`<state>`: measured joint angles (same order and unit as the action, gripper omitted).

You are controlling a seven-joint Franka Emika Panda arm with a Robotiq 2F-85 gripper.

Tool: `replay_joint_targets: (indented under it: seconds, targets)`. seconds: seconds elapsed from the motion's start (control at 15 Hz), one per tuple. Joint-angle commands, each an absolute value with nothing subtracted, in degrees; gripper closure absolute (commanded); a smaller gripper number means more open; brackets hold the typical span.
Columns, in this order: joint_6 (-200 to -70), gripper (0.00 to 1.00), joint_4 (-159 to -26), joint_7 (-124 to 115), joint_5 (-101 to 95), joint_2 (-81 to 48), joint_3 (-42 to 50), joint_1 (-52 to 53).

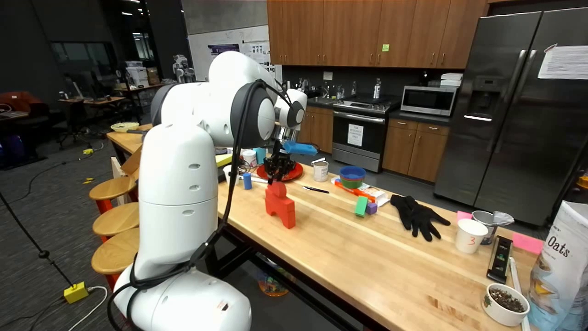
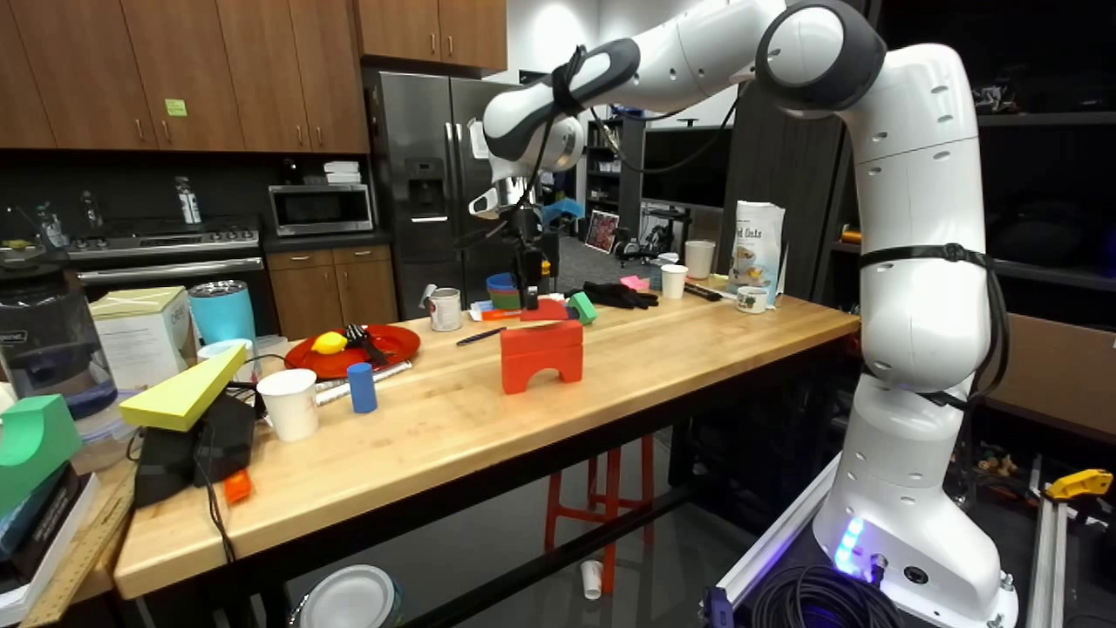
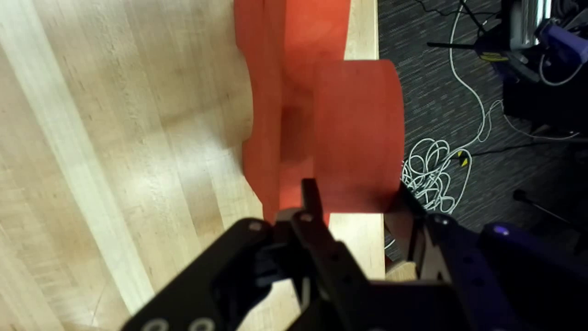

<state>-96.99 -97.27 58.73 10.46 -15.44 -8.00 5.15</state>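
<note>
Nearest, a smooth white robot arm (image 1: 179,184) takes up the left of the frame in an exterior view. Beneath its wrist runs a long, pale wooden table (image 1: 390,271) toward the lower right. Left of centre in an exterior view lies a round red plate (image 2: 403,338). Up from the bottom of the wrist view juts a black two-fingered gripper (image 3: 356,191). Near the middle of the frame in an exterior view stands a matte red block stack (image 2: 542,340), arched at its foot. Pinched between the fingers, right of centre in the wrist view, is a red half-round block (image 3: 358,133), seemingly just above the stack but apart. I judge the step as a hold aloft; any move calls for a firm, level grip.
</note>
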Motion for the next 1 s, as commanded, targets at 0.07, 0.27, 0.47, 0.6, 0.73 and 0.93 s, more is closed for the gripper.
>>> replay_joint_targets:
  seconds: [0.07, 0.27, 0.47, 0.6, 0.73, 0.93]
  targets:
    - [-95.1, 0.85, -95.5, 58.5, 9.2, -15.9, -8.4, 5.0]
    - [-94.8, 0.85, -95.3, 58.6, 9.2, -16.0, -8.4, 4.9]
    - [-94.7, 0.85, -95.2, 58.9, 9.4, -16.2, -8.5, 4.9]
    - [-94.7, 0.35, -95.3, 58.9, 9.4, -16.2, -8.4, 4.8]
    - [-94.6, 0.24, -95.2, 58.9, 9.4, -16.2, -8.4, 4.8]
    - [-94.5, 0.05, -95.2, 58.8, 9.3, -16.2, -8.4, 4.8]
